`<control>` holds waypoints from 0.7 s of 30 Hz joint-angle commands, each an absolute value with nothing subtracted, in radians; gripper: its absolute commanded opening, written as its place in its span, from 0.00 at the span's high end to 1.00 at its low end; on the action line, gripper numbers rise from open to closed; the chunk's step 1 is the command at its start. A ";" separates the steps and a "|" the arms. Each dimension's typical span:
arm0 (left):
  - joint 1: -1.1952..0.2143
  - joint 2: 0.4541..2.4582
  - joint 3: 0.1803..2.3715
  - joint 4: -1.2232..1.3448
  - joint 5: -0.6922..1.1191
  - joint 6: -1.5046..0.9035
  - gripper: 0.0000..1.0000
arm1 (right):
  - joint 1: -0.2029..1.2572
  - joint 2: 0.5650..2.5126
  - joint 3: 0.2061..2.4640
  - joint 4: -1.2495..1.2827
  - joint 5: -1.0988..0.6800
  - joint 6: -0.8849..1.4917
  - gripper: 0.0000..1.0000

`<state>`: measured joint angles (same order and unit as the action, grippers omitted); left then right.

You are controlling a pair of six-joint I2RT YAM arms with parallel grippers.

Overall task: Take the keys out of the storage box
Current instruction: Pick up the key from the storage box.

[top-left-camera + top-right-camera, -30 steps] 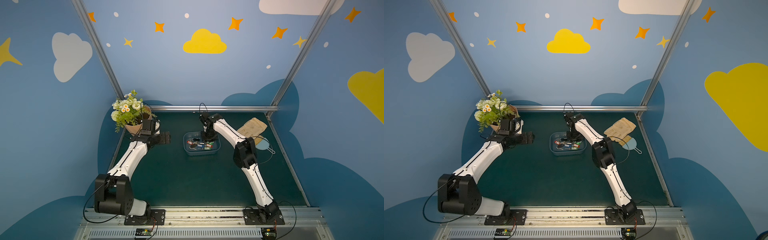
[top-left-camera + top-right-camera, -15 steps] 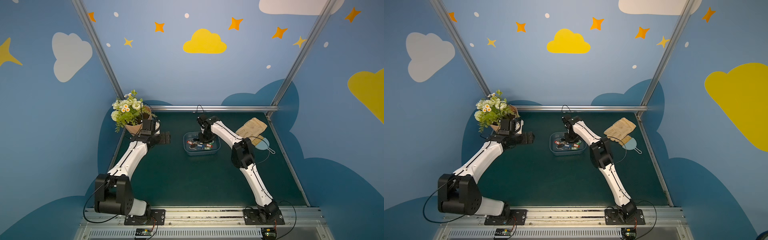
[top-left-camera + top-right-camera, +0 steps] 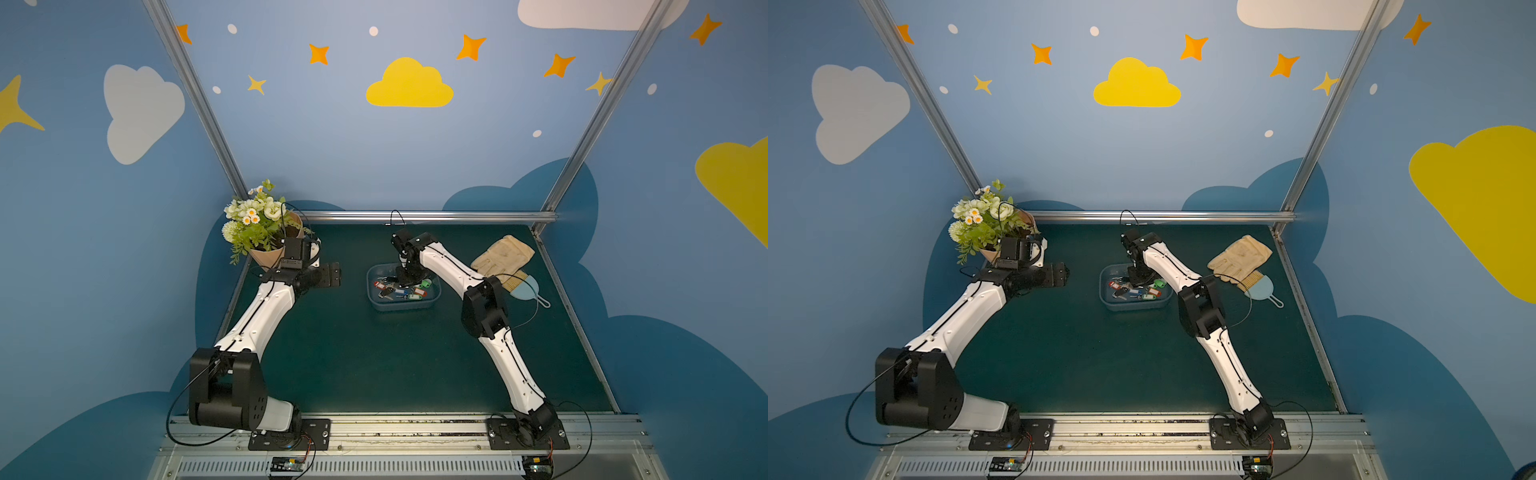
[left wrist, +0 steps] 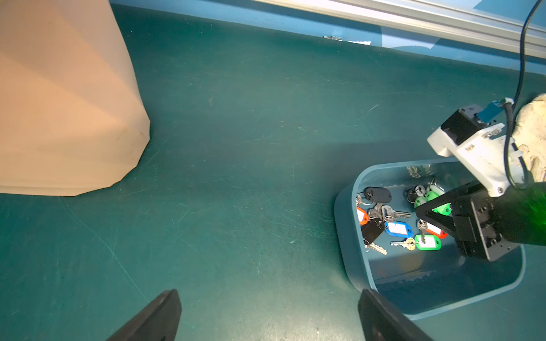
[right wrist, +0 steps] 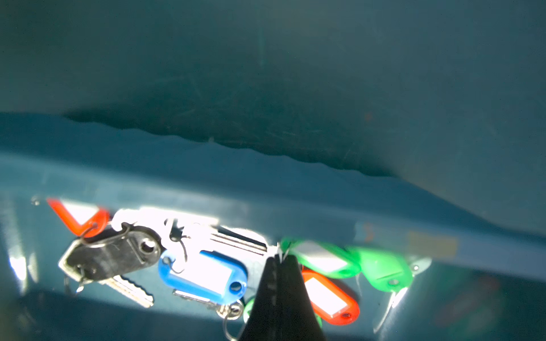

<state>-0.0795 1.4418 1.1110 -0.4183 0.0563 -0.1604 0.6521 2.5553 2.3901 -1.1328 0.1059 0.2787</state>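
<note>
The storage box (image 3: 401, 308) (image 3: 1133, 306), a shallow blue-grey tub, stands at mid-table with several keys (image 3: 401, 291) (image 3: 1136, 292) inside, tagged blue, red, orange, green and black. My right gripper (image 3: 405, 284) (image 3: 1138, 283) reaches down into the tub among them. In the right wrist view its jaws (image 5: 278, 257) are pressed together, with a sliver of silver ring from a green-tagged key (image 5: 322, 258) pinched at the tips. My left gripper (image 3: 334, 274) (image 4: 269, 295) hovers wide open to the left of the box (image 4: 348, 236), holding nothing.
A peach flower pot (image 3: 266, 255) (image 4: 65, 103) with white flowers stands at the back left, close behind my left wrist. A tan glove (image 3: 505, 255) and a pale blue brush (image 3: 525, 289) lie at the back right. An aluminium rail (image 3: 428, 217) borders the far edge.
My right gripper has closed its jaws and shifted slightly left and down among the keys in the box. The left arm has not moved.
</note>
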 commanded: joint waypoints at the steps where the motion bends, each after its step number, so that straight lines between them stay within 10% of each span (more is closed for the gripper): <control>1: -0.081 1.451 1.134 -0.422 0.060 -0.150 0.00 | 0.661 2.478 2.408 -1.150 0.114 0.249 1.00; 21: -0.088 1.453 1.207 -0.415 0.181 -0.164 0.00 | 0.660 2.158 2.217 -1.193 0.014 0.202 1.00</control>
<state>-0.0799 1.4429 1.1530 -0.4225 0.1043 -0.1612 0.6590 2.2917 2.2879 -1.1698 0.0574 0.2314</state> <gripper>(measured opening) 0.998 0.044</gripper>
